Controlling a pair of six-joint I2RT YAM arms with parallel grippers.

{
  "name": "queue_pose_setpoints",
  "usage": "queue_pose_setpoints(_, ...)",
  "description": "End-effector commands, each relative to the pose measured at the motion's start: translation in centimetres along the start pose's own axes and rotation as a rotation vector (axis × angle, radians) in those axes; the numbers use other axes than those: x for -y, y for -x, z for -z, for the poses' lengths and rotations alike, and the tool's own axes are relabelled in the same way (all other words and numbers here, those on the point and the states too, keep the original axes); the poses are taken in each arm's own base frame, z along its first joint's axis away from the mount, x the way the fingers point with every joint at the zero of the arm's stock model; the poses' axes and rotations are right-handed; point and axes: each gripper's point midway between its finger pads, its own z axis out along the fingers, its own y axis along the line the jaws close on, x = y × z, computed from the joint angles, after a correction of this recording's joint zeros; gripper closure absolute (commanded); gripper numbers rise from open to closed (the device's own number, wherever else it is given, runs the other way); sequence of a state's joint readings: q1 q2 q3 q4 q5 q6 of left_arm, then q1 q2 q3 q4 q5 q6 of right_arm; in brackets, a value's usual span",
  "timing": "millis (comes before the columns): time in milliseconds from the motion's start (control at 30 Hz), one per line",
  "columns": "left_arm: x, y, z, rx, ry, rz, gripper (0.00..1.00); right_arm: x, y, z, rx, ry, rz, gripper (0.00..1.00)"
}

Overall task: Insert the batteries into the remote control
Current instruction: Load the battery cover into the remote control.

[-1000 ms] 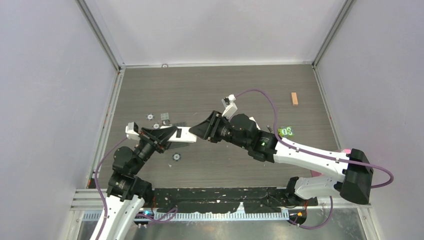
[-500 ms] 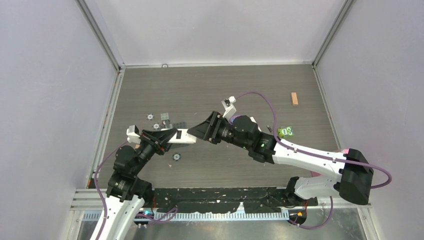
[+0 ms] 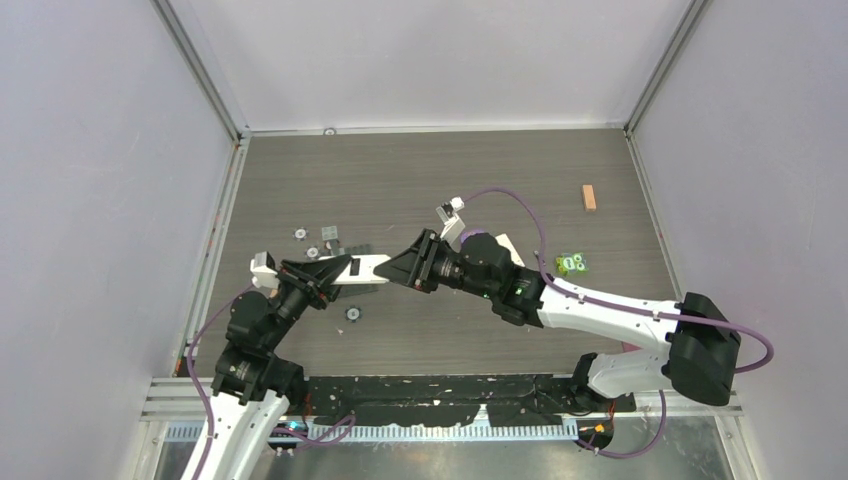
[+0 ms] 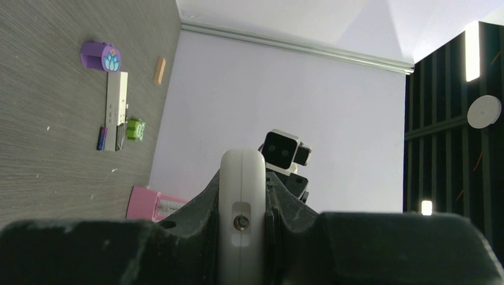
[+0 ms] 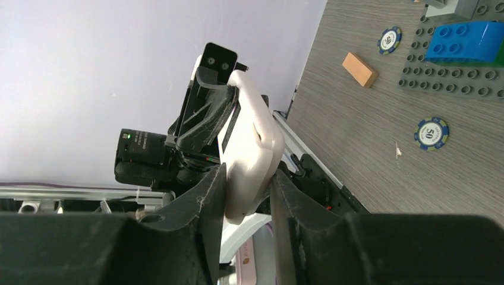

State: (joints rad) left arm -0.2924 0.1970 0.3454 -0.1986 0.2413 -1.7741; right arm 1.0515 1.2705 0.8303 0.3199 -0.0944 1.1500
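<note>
The long narrow white remote control (image 4: 116,98) with a black end (image 4: 120,136) lies on the table far off in the left wrist view. A blue-purple battery (image 4: 102,138) lies beside its black end. No other battery shows. In the top view my right arm hides them. My left gripper (image 3: 345,270) and right gripper (image 3: 400,268) are both shut on the wider white remote (image 3: 372,267), one at each end, holding it above the table. It stands edge-on between the left fingers (image 4: 242,237) and sits between the right fingers (image 5: 248,202).
A purple flower piece (image 4: 101,56), wooden block (image 3: 589,197), green piece (image 3: 571,263) and pink box (image 4: 157,205) lie to the right. Poker chips (image 3: 353,313), a grey baseplate (image 5: 451,77) and a blue brick (image 5: 469,41) lie at the left.
My right wrist has shifted a little to the left and my left gripper a little down-left. Both stay shut on the wider white remote.
</note>
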Motion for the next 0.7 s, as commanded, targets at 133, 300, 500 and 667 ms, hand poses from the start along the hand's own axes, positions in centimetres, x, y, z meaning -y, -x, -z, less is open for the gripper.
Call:
queue_pose_setpoints(133,3.11,-1.78,1.22,-0.077,-0.109,-0.035,1.0,-1.93,0.81,-0.73,0.017,0.077,-0.037,0.74)
queue_pose_setpoints(300,3.01,-2.05,1.56,-0.088,-0.113,-0.058,1.0,-1.74,1.13,-0.94,0.018,0.082,-0.047,0.73)
queue_pose_setpoints(500,3.07,-2.14,1.5,-0.093,-0.117,-0.082,1.0,-1.76,1.19,-0.85,0.019,0.09,-0.036,0.56)
queue_pose_setpoints(667,3.33,-2.3,1.39,-0.102,-0.119,-0.085,1.0,-1.46,1.05,-1.0,0.015,0.084,-0.027,0.52)
